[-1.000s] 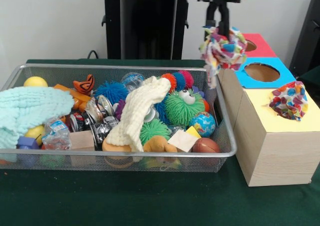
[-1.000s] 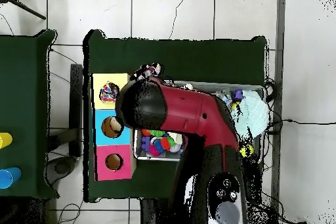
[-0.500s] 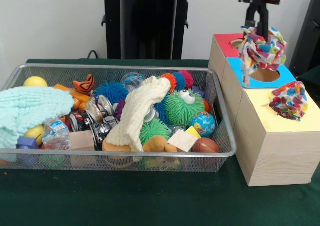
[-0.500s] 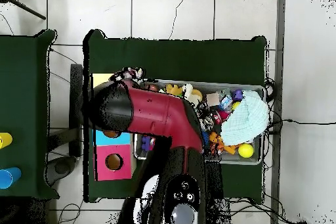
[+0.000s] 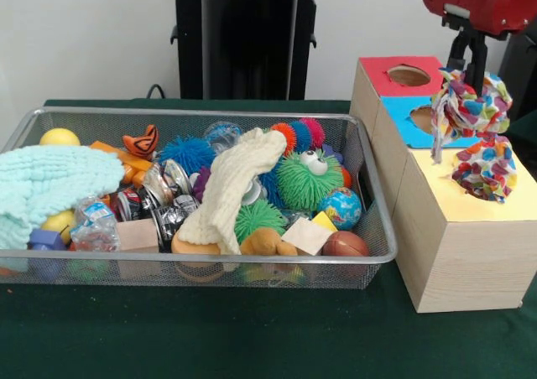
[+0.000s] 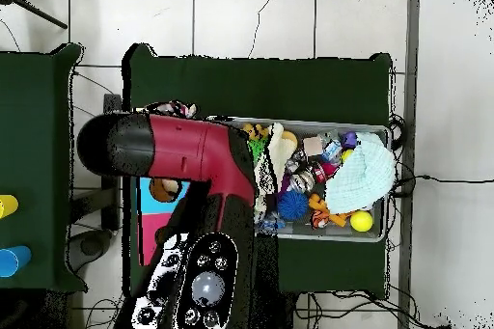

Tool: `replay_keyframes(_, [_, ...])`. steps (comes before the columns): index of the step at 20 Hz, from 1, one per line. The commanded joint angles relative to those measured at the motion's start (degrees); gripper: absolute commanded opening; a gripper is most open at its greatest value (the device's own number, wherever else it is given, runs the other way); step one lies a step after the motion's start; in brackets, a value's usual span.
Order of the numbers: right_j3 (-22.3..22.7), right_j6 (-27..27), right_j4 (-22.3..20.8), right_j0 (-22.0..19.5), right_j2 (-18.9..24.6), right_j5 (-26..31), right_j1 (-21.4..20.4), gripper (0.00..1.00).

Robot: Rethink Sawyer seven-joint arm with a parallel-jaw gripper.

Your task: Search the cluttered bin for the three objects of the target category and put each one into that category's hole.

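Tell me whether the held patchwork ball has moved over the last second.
Yes. The patchwork ball went from beside the bin's corner rightward, now hanging above the yellow-topped box.

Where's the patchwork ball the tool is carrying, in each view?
Front view: the carried ball hangs at upper right, just above a second patchwork ball sitting in the yellow-topped box's hole.
Overhead view: only a scrap of it peeks out above the arm, upper left.
Shared landmark: the blue-topped box.
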Motion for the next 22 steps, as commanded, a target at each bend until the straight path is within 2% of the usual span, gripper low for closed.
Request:
replay_keyframes(1, [-3.3, 18.2, 4.3, -0.5, -1.2, 3.7, 6.6, 0.0])
replay_keyframes(7, [0.1, 19.0, 8.1, 0.2, -0.1, 1.1, 6.6, 0.0])
replay_keyframes(12, [1.8, 21.4, 10.8, 2.0, -1.5, 4.6, 6.5, 0.0])
replay_keyframes(15, [3.9, 22.0, 12.3, 3.0, -2.3, 4.4, 6.0, 0.0])
replay_keyframes(22, [2.1, 23.7, 13.5, 4.7, -5.5, 5.9, 8.6, 0.0])
